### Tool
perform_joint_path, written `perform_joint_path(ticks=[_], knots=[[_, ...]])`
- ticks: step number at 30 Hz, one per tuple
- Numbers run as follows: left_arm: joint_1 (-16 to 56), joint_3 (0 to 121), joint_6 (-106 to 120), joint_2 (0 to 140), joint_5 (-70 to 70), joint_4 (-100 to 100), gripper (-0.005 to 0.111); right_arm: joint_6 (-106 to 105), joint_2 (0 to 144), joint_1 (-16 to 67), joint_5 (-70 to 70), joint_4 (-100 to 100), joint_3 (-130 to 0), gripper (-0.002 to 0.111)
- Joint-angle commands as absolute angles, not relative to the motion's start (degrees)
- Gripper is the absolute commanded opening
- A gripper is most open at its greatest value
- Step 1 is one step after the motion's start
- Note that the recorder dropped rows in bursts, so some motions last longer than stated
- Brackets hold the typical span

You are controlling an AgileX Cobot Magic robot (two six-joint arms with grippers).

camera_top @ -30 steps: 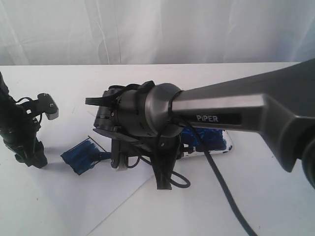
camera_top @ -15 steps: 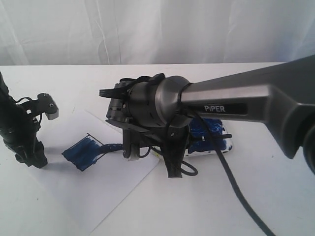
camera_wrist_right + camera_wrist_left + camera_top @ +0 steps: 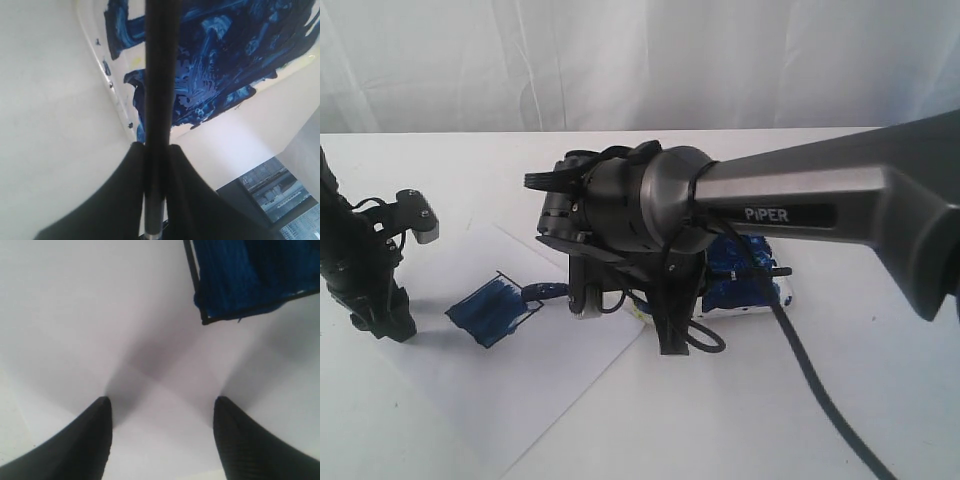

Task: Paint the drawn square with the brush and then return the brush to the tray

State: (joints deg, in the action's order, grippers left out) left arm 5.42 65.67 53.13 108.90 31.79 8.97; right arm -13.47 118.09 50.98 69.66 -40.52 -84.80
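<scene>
The drawn square point(image 3: 492, 310) is filled with streaky dark blue and lies on the white paper sheet point(image 3: 520, 390). My right gripper point(image 3: 588, 300) is shut on the brush point(image 3: 545, 291), whose blue tip points at the square's right edge from just beside it. In the right wrist view the black brush shaft point(image 3: 159, 75) runs between the shut fingers point(image 3: 156, 147) over the blue-smeared tray point(image 3: 225, 60). The tray point(image 3: 760, 285) is half hidden behind the right arm. My left gripper point(image 3: 382, 318) stands left of the square, open and empty point(image 3: 161, 405), with the square's corner point(image 3: 240, 280) ahead of it.
The large right arm point(image 3: 800, 210) crosses the middle of the exterior view, trailing a black cable point(image 3: 810, 380). A white curtain point(image 3: 640, 60) closes the back of the white table point(image 3: 840, 420).
My right arm has moved right, toward the tray, carrying the brush. The brush tip has come off the painted square. The left arm has stayed still.
</scene>
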Motion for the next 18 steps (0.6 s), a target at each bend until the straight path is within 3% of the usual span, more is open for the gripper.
perform_joint_path(ticks=[1, 18], knots=[[5.31, 64.63, 52.46, 110.72, 33.05, 8.84, 0.064, -13.01, 116.81, 50.95, 69.96, -40.94, -84.62, 0.0], [5.31, 64.63, 52.46, 110.72, 33.05, 8.84, 0.064, -11.55, 119.52, 53.92, 69.96, -41.97, -84.57, 0.0]])
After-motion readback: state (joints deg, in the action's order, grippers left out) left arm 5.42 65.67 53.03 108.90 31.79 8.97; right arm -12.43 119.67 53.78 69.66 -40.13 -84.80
